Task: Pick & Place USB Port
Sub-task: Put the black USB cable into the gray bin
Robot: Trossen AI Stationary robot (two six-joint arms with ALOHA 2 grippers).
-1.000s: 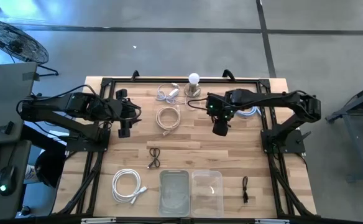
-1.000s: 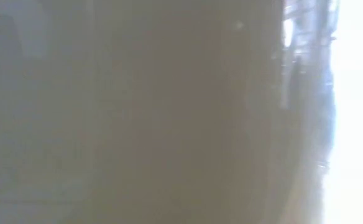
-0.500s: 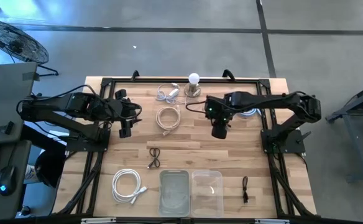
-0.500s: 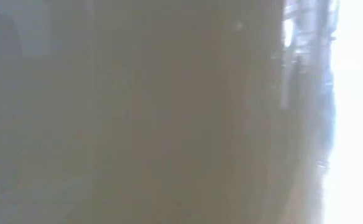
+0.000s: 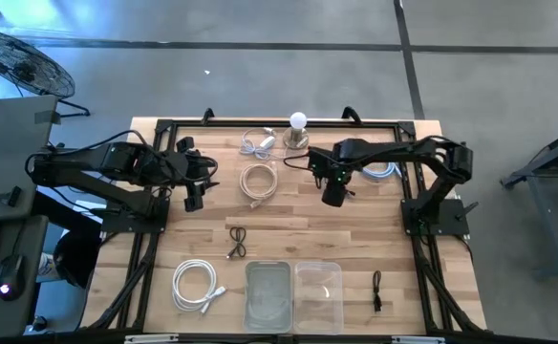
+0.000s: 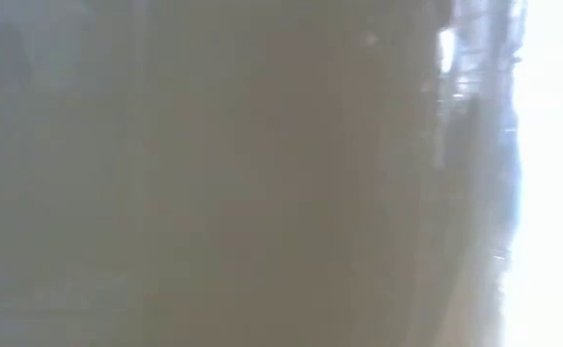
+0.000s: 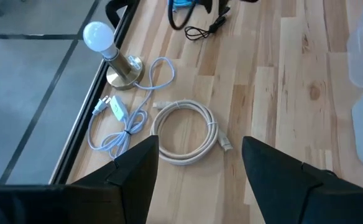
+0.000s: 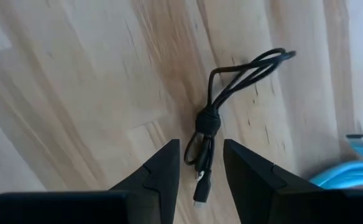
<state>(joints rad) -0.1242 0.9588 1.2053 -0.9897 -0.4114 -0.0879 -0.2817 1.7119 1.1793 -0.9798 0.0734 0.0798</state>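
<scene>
My left gripper (image 5: 193, 202) hangs over the left part of the wooden table (image 5: 422, 277), fingers spread apart and holding nothing; in my left wrist view the two dark fingers (image 7: 133, 172) frame a coiled white cable (image 7: 185, 132) lying flat on the planks. Near my front edge on that side lies a larger white cable coil (image 5: 197, 285). A little right of it, toward the middle, sits a small bundled black cable (image 5: 237, 240), and in front of that two clear plastic containers (image 5: 294, 295) stand side by side, touching.

Along the far edge, a thin white cord with a plug (image 5: 257, 143) lies beside a small lamp with a round white bulb (image 5: 298, 131) on a metal base. The white coil seen from my left wrist lies just in front of these (image 5: 257, 182).

My right gripper (image 5: 333, 198) is right of centre, pointing down at the table. Its fingers (image 8: 165, 168) are parted, gripping nothing, and they straddle the plug end of the black USB cable (image 8: 226, 97), a short cable tied in a loop and resting on the wood. A blue cable (image 5: 382, 170) lies just beyond it, under my right arm.

Farther right, near the front edge, another short black cable (image 5: 377, 290) lies well apart from everything else.

The low view shows only a blur.
</scene>
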